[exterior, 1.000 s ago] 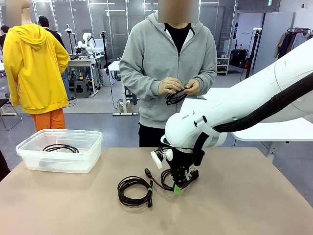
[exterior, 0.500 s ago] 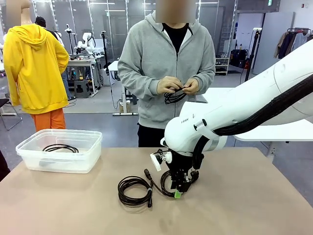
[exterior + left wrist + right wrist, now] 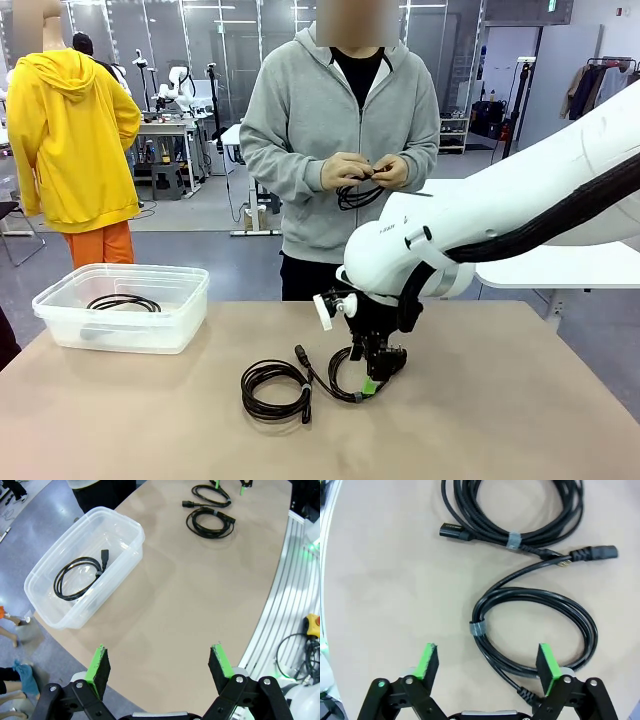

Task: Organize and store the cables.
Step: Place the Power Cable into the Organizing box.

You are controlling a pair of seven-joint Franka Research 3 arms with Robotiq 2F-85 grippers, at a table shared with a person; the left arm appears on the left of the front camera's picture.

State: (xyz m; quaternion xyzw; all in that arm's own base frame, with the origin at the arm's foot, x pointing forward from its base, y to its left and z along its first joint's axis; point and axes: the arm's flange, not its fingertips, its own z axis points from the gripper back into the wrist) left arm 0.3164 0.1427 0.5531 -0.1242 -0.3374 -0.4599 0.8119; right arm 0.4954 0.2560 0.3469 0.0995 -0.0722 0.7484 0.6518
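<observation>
Right arm sloped down from right; right gripper (image 3: 487, 660) spread wide, empty, over right cable coil (image 3: 535, 594); left gripper (image 3: 160, 667) likewise spread, empty.

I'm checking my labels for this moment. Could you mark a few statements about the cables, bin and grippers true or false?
The clear plastic bin holds one coiled black cable. True.
The right gripper is shut on a cable. False: it is open above a taped black coil.
A second black coil lies beside it on the tan table. True.
The person's hands are empty. False: they hold a black coiled cable.
The left gripper is open. True.
</observation>
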